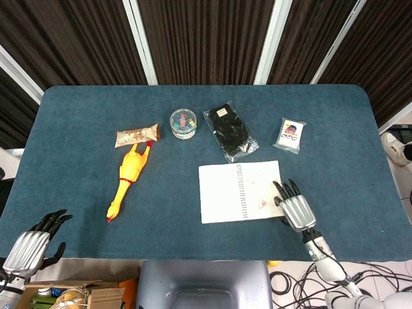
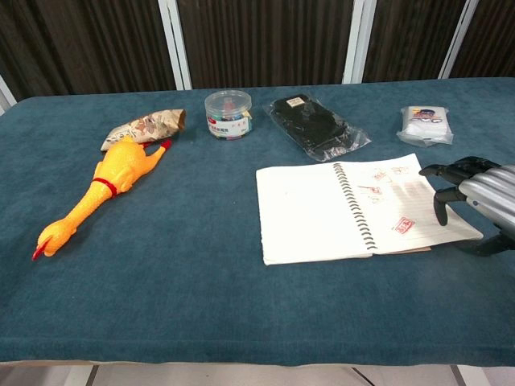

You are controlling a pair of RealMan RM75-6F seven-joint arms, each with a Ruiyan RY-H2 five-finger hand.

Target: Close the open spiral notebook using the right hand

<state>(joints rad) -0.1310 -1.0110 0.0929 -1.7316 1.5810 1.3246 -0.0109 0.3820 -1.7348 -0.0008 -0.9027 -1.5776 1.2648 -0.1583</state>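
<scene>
The spiral notebook (image 1: 238, 192) (image 2: 338, 211) lies open and flat on the blue table, its wire spine running down the middle and small red stamps on its right page. My right hand (image 1: 295, 206) (image 2: 475, 193) is at the outer edge of that right page, fingers spread and curved downward, holding nothing. Whether the fingertips touch the paper I cannot tell. My left hand (image 1: 33, 243) hovers at the near left corner of the table, fingers apart and empty, seen only in the head view.
A yellow rubber chicken (image 1: 128, 177) (image 2: 96, 193) and a patterned packet (image 1: 136, 135) lie left of the notebook. Behind it stand a clear round tub (image 1: 183, 123) (image 2: 228, 113), a bagged black item (image 1: 230, 132) (image 2: 315, 126) and a small white packet (image 1: 290, 134) (image 2: 426, 124).
</scene>
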